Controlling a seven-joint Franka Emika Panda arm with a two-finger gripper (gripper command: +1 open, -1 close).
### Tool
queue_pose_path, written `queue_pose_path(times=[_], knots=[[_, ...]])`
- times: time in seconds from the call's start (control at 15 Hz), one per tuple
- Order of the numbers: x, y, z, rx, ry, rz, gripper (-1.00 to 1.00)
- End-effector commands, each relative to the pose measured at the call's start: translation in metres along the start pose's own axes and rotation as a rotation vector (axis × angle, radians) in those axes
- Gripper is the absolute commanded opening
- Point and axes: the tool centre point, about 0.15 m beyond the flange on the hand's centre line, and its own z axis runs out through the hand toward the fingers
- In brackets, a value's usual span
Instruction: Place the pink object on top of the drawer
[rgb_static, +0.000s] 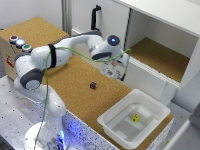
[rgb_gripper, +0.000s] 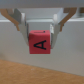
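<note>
In the wrist view a pink cube (rgb_gripper: 40, 44) with a black letter A on its face hangs above the cork surface, and my gripper (rgb_gripper: 40, 36) is shut on it, one finger on each side. In the exterior view my gripper (rgb_static: 114, 70) hovers over the cork tabletop, close to the front of the white cabinet; the cube itself is too small to make out there. The drawer, a tan cork-covered box with three round coloured buttons (rgb_static: 20, 43) on top, stands at the exterior view's far left, well away from the gripper.
A small dark cube (rgb_static: 93, 85) lies on the cork tabletop below the gripper. A white bin (rgb_static: 116, 106) holding a yellow object (rgb_static: 135, 118) sits at the exterior view's lower right. The white cabinet (rgb_static: 165, 30) with an upright black handle (rgb_static: 95, 17) stands behind.
</note>
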Motion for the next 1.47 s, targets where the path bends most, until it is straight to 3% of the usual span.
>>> queue_pose_path(times=[0.0, 0.27, 0.53, 1.0, 1.2, 1.4], knots=[[0.023, -0.146, 0.029, -0.030, -0.046, -0.159, -1.00], [0.054, -0.228, 0.047, 0.035, -0.039, -0.321, -1.00], [0.084, -0.297, 0.064, 0.139, -0.019, -0.438, -1.00], [0.125, -0.392, 0.073, 0.242, 0.038, -0.626, -1.00], [0.125, -0.432, 0.079, 0.327, 0.034, -0.690, -1.00], [0.097, -0.470, 0.089, 0.419, -0.006, -0.789, -1.00]])
